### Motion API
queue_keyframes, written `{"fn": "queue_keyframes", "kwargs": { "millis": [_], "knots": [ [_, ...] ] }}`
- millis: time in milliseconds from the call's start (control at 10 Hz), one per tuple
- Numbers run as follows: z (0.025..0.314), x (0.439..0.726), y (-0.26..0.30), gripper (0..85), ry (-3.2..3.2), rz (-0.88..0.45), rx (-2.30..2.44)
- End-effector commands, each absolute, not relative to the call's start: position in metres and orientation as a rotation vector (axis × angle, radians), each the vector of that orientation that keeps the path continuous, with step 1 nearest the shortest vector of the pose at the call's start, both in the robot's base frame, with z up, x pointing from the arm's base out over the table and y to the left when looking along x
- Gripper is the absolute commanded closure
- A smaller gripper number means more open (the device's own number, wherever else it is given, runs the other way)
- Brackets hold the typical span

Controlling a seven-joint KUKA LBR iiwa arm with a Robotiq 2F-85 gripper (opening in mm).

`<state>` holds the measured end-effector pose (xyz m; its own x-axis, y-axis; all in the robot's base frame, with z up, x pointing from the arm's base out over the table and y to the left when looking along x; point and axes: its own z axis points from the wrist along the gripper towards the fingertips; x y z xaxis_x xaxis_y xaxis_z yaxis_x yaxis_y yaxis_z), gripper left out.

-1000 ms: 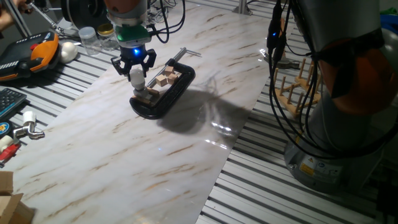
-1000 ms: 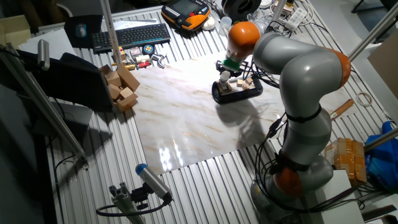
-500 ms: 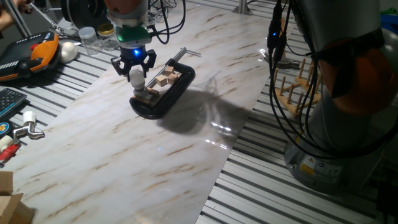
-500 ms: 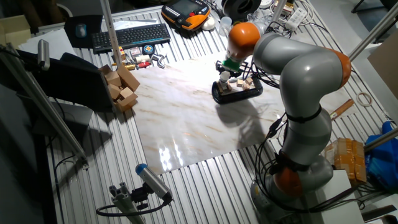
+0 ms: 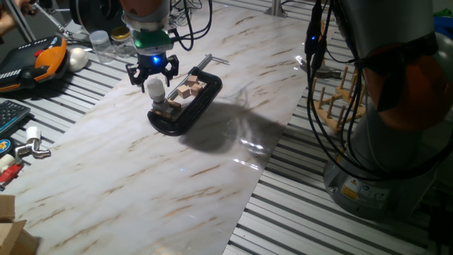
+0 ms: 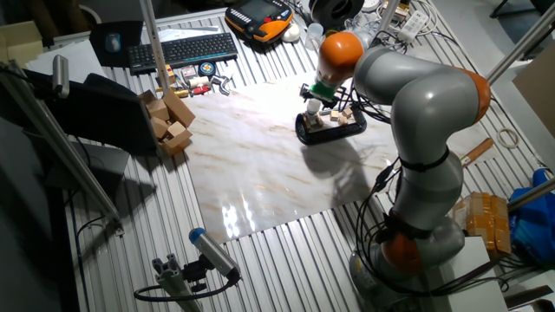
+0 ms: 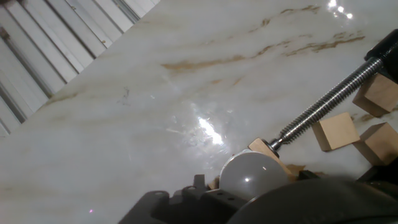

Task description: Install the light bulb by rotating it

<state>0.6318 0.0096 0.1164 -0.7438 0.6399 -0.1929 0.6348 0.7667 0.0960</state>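
Now, one fixed view: gripper [image 5: 151, 71] fingers spread, straddling top of light bulb [image 5: 154, 88], no clear pinch; bulb upright in black clamp [image 5: 185, 106], long axis vertical, straight below hand | other fixed view: bulb [image 6: 313, 107] at clamp [image 6: 330, 128] left end, under gripper [image 6: 312, 93] | hand view: bulb dome [image 7: 252, 176] close below, clamp screw [image 7: 326, 99] alongside; no readable writing.

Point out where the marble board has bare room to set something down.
Bare marble board spreads from the black clamp toward the near corner, and beyond the clamp's screw handle toward the far edge. It is crowded only at the clamp, where the gripper hangs over the light bulb and wooden blocks.
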Motion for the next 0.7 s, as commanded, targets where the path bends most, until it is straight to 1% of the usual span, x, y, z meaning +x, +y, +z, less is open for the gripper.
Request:
{"fn": "queue_keyframes", "kwargs": {
  "millis": [0, 300, 400, 600],
  "knots": [
    [0.12, 0.633, 0.008, 17.0, 2.749, 0.028, 0.987],
    [0.133, 0.637, -0.001, 17.0, 2.791, 0.043, 0.816],
    [0.137, 0.637, -0.003, 17.0, 2.81, 0.016, 0.715],
    [0.143, 0.637, -0.003, 17.0, 2.848, 0.023, 0.562]
  ]
}}
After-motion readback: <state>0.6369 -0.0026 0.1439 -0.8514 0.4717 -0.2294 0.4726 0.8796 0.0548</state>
